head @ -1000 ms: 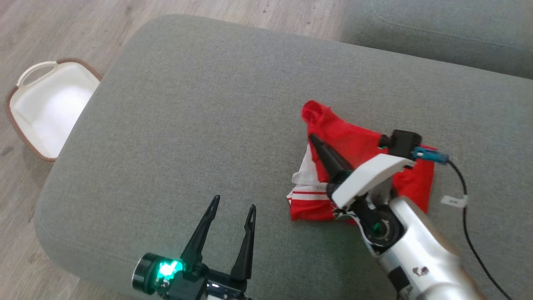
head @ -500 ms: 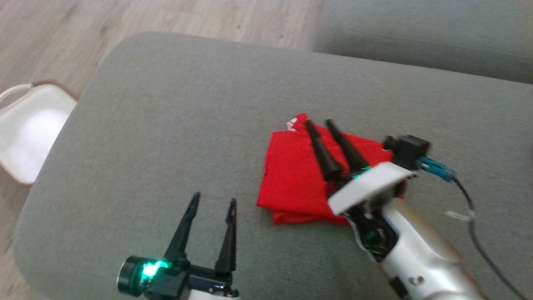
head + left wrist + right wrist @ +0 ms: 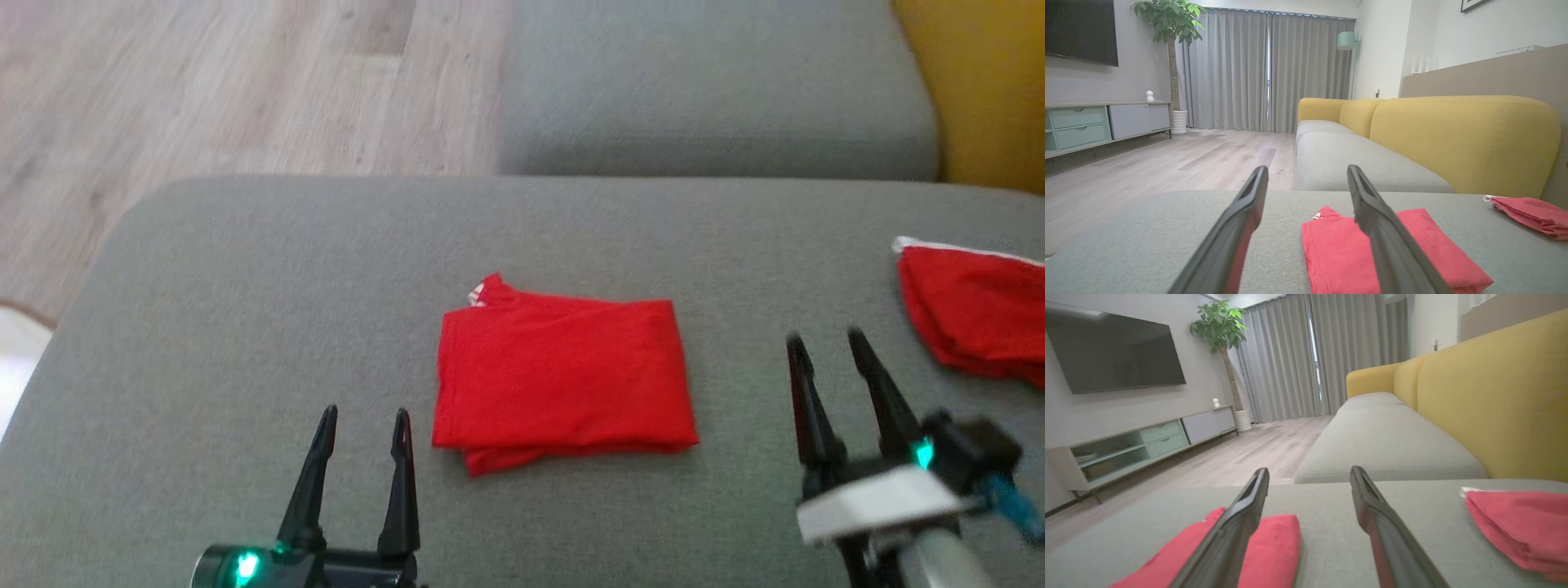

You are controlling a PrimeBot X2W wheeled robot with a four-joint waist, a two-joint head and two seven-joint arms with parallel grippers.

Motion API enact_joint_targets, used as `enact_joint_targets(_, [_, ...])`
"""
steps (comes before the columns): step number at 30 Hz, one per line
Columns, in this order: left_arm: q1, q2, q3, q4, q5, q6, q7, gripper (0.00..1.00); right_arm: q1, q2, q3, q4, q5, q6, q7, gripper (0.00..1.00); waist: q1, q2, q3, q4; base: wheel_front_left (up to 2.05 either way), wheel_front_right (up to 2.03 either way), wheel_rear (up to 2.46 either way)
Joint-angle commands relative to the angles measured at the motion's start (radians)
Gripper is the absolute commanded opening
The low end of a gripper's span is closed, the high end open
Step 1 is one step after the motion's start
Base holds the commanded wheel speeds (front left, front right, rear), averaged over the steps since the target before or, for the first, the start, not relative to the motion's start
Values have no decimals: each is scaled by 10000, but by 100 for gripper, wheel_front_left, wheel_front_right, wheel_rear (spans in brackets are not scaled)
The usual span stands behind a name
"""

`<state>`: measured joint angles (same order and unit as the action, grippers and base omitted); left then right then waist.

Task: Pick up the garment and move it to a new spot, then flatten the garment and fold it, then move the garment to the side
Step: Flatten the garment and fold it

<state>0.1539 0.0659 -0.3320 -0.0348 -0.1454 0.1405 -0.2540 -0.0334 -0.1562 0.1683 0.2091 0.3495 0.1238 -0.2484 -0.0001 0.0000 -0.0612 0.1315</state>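
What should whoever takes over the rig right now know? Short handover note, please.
Left gripper: open, empty, just left of the folded garment.
Right gripper: open, empty, off to its right.
The folded garment lies as a flat red rectangle mid grey cushion, between the grippers, touched by neither.
Another red cloth lies at the cushion's right end.
Done: the fold. Left: move the garment to the side.
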Motion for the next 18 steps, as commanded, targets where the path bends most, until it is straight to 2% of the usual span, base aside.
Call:
enact_joint_targets(1, [-105, -131, 353, -351, 11, -86, -78, 100, 299, 178, -134, -487, -486, 69, -131, 100, 1, 0, -311, -220, 0, 0, 0])
enact_joint_targets(10, [602, -127, 544, 18, 304, -493, -78, 100, 2330, 824, -960, -983, -1291, 69, -132, 100, 1, 0, -662, -291, 0, 0, 0])
enact_joint_targets(18, [687, -137, 852, 200, 388, -646, -78, 100, 2592, 989, -818, -1066, -1313, 69, -133, 100, 1, 0, -678, -394, 0, 0, 0])
